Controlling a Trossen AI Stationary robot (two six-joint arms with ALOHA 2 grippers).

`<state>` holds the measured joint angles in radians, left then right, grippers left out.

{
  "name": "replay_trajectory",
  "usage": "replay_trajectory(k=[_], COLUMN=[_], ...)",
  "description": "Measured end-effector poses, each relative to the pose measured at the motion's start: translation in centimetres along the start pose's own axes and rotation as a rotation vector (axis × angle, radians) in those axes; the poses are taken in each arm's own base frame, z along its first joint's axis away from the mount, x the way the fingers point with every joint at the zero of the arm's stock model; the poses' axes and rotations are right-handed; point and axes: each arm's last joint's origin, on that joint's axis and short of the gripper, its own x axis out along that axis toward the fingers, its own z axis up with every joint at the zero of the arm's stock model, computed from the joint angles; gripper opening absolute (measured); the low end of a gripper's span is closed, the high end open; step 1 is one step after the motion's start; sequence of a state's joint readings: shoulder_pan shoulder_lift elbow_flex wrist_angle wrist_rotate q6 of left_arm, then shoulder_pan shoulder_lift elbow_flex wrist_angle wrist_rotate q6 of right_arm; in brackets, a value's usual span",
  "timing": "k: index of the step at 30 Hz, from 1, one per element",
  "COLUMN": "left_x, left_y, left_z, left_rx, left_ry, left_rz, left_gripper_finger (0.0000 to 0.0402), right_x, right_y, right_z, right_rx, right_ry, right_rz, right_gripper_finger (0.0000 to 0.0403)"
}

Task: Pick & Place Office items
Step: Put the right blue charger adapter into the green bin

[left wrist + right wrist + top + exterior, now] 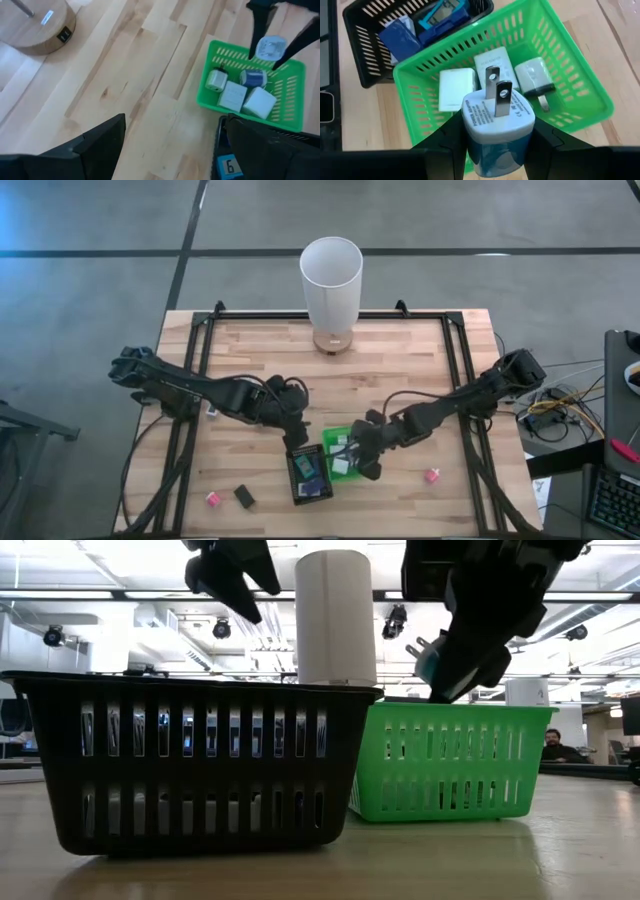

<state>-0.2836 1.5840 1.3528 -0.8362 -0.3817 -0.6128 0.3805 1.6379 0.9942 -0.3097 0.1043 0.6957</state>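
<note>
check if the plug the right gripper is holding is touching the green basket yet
Apart. In the low view the white plug, held by the right gripper, hangs above the green basket's rim with background showing between.

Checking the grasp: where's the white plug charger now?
Held in the right pincer, the white plug charger hangs just above the green basket, beside the black basket.

Digit "6" on blue card point(229, 165)

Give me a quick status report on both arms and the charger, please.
Right end effector shut on white plug charger, hovering over green basket. Left end effector open, empty, above black basket. Four chargers already in green basket; drop path unobstructed.
</note>
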Motion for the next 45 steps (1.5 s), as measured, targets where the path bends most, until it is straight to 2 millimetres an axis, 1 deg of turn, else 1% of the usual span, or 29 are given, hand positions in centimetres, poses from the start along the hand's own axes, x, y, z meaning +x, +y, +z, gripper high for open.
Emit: replay_trajectory(k=[6,16,21,24,28,31,34,36,40,43,45], left_x=[0.4,0.4,0.4,0.4,0.4,0.4,0.5,0.6,0.7,0.7,0.7], left_y=[0.1,0.0,0.0,0.0,0.0,0.0,0.1,0.1,0.1,0.1,0.1], left_z=[-0.4,-0.5,-0.5,-0.4,-0.4,-0.4,-0.6,-0.7,-0.8,-0.8,-0.8], left_rx=[-0.028,-0.041,-0.042,-0.042,-0.046,-0.047,-0.044,-0.042,-0.041,-0.04,-0.042], left_ry=[0.014,0.015,0.014,0.015,0.013,0.012,0.017,0.021,0.024,0.025,0.025], left_rz=[0.01,0.009,0.008,0.006,0.005,0.004,0.008,0.011,0.013,0.014,0.014], left_gripper_finger=[0.034,0.034,0.034,0.034,0.034,0.034,0.034,0.034,0.034,0.034,0.034], right_x=[0.0,0.0,0.1,1.1,3.5,4.7,5.0,5.1,4.8,4.8,4.8], right_y=[0.0,0.0,0.2,0.4,0.4,0.6,1.1,1.3,1.9,1.8,1.7], right_z=[0.0,0.0,0.2,0.1,0.1,0.9,1.9,2.2,3.2,3.3,3.3], right_rx=[-0.006,-0.017,-0.017,-0.029,-0.061,-0.072,-0.096,-0.113,-0.138,-0.129,-0.121], right_ry=[-0.004,-0.009,-0.029,-0.005,0.059,0.094,0.118,0.142,0.09,0.082,0.076], right_rz=[0.003,0.007,0.036,0.079,0.16,0.168,0.145,0.117,0.062,0.029,0.012], right_gripper_finger=[0.0128,0.0127,0.0127,0.0127,0.0127,0.0127,0.0127,0.0127,0.0127,0.0128,0.016])
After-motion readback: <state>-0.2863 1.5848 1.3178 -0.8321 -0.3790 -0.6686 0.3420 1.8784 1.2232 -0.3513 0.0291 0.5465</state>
